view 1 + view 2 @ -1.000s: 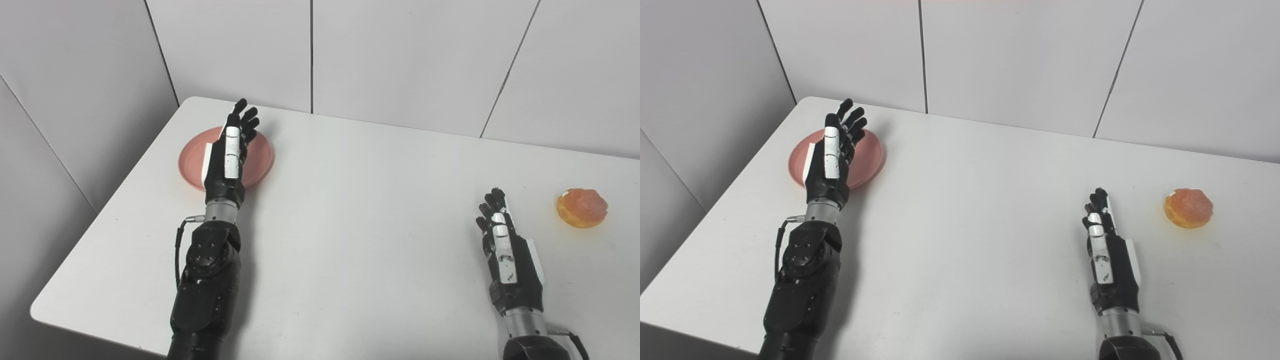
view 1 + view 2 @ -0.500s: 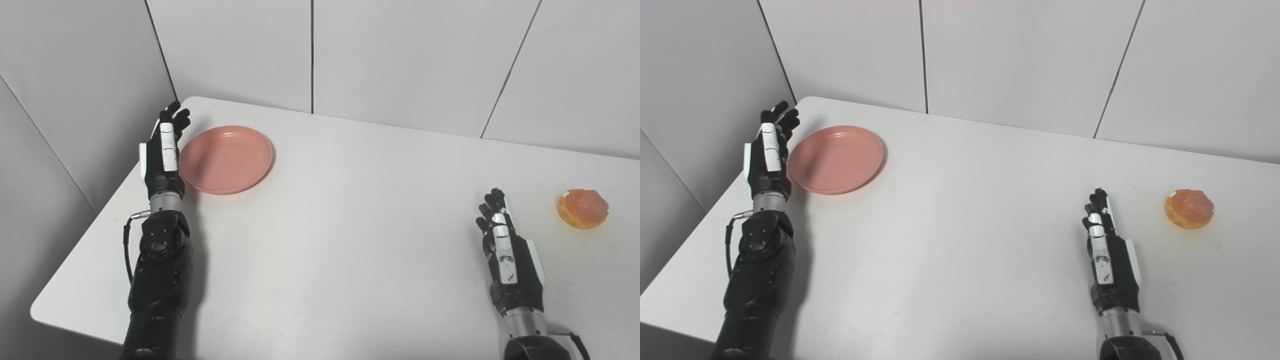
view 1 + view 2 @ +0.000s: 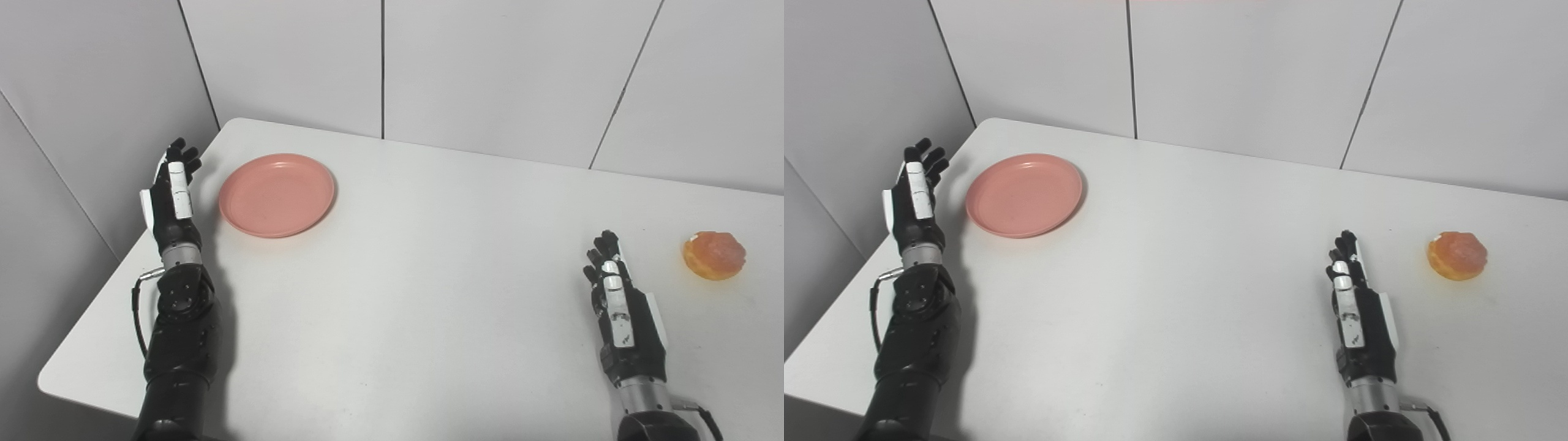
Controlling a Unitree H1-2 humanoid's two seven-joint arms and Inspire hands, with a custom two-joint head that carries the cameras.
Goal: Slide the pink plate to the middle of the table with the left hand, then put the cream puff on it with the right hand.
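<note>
The plate (image 3: 277, 195) lies flat on the table (image 3: 404, 288) near its far left corner, well away from the middle, so the slide has not begun. The left hand (image 3: 171, 199) is just to the left of the plate, at the table's left edge, held on edge with fingers straight, apart and pointing away from the robot; it holds nothing, and a strip of bare table separates it from the plate's rim. The cream puff (image 3: 714, 255) sits far to the right of the plate, near the table's right side, and the right hand (image 3: 618, 306) rests between plate and puff, much closer to the puff, fingers extended and empty. To do the push well, I judge the left hand should come down until the side of the palm is level with the plate's rim, then meet the rim squarely at its left side, opposite the direction of travel. A contact off to the front or back would likely spin the plate or send it off at an angle. The rim looks low and sloped, so a hand carried too high could ride over it. A slow, steady sweep toward the table's middle should keep the plate from skidding ahead of the hand. The right hand has nothing to do until the plate stops.
</note>
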